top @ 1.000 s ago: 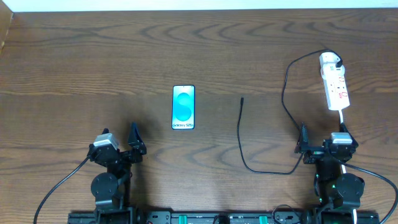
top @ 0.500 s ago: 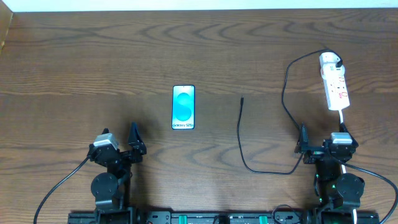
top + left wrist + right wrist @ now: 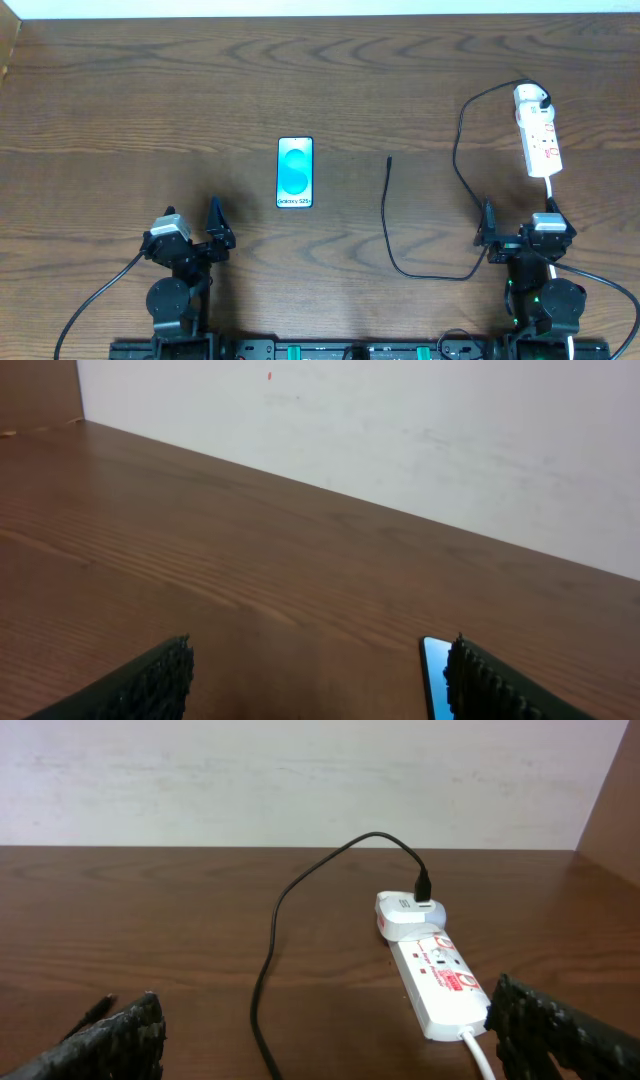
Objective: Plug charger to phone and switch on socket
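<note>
Sitting near, left tool point(image 3: 315, 672) and right tool point(image 3: 325, 1020) gape wide, empty. Gripping the charger point(image 3: 385, 200) tip crookedly would probably jam it against the phone point(image 3: 295, 172), whose port is unseen

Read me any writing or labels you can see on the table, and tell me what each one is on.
"Galaxy S25+": at the bottom of the phone screen.
Red markings on the power strip: too small to read.
No other text is visible.
</note>
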Tool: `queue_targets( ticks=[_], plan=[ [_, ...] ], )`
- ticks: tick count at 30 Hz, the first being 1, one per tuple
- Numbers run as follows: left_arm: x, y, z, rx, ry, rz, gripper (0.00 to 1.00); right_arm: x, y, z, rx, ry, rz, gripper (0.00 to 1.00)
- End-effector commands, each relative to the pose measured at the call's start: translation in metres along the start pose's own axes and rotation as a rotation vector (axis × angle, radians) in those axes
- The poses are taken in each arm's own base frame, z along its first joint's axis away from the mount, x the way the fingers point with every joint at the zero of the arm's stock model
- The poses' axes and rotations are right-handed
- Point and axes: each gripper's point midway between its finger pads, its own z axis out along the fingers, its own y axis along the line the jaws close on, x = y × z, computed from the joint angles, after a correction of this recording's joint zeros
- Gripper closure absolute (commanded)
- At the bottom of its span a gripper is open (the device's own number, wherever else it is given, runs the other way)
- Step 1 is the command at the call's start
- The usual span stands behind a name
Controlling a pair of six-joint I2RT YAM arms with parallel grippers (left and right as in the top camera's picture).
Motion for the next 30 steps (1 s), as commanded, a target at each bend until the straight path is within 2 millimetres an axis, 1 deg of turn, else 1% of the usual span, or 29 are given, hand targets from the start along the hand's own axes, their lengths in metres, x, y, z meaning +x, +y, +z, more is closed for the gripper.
queue_targets(
  ticks=[1, 8, 9, 30],
  plan=[
    [0.0148, 0.0033, 0.0007, -0.007, 0.045, 0.012, 0.19, 0.0001, -0.0017, -0.0003, 0.007, -0.004, -0.012, 0.01],
    [0.0147, 0.0037, 0.0007, -0.009, 0.045, 0.012, 0.19, 0.0001, -0.0016, -0.0003, 0.007, -0.004, -0.012, 0.01],
    [0.0146, 0.0039, 0.0007, -0.010, 0.045, 0.012, 0.02, 0.0001, -0.0016, -0.0003, 0.007, -0.004, -0.012, 0.01],
    [0.0146, 0.0039, 0.0007, -0.010, 0.045, 0.012, 0.02, 0.0002, -0.0016, -0.0003, 0.007, -0.004, -0.012, 0.01]
  ],
)
